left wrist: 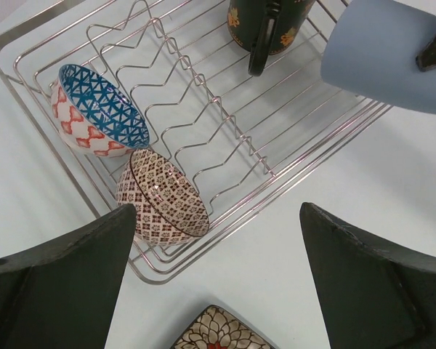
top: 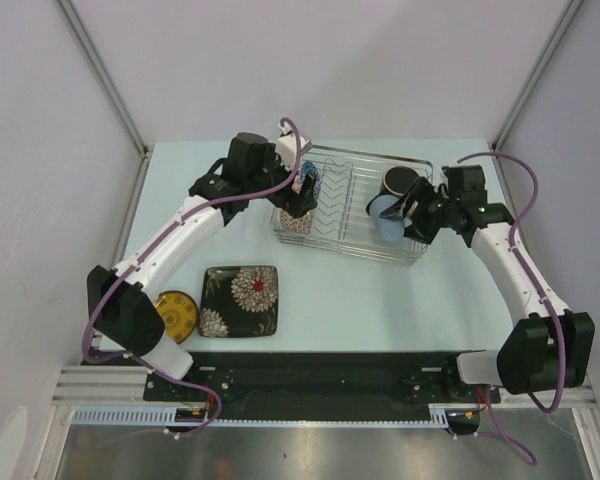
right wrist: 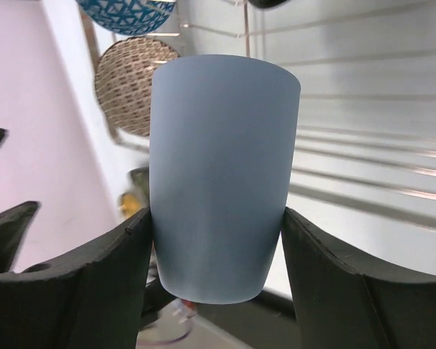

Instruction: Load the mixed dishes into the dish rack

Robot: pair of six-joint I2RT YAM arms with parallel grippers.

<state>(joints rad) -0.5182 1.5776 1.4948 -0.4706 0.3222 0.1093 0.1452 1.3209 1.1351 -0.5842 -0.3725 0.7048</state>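
Observation:
The silver wire dish rack (top: pixel 345 215) stands at the table's back middle. A blue patterned bowl (left wrist: pixel 102 109) and a beige-pink patterned bowl (left wrist: pixel 163 198) lean in its left end. A black mug (top: pixel 398 182) sits in its right section. My right gripper (right wrist: pixel 214 254) is shut on the light-blue cup (right wrist: pixel 221 182) and holds it over the rack's right part, beside the mug. My left gripper (left wrist: pixel 218 269) is open and empty, above the rack's left end by the bowls. The black square floral plate (top: pixel 242 300) and the small yellow plate (top: pixel 177 313) lie on the table at front left.
The upright prongs (left wrist: pixel 203 102) in the rack's middle hold nothing. Grey walls close in the table's left, right and back. A black rail (top: pixel 310 370) runs along the near edge between the arm bases.

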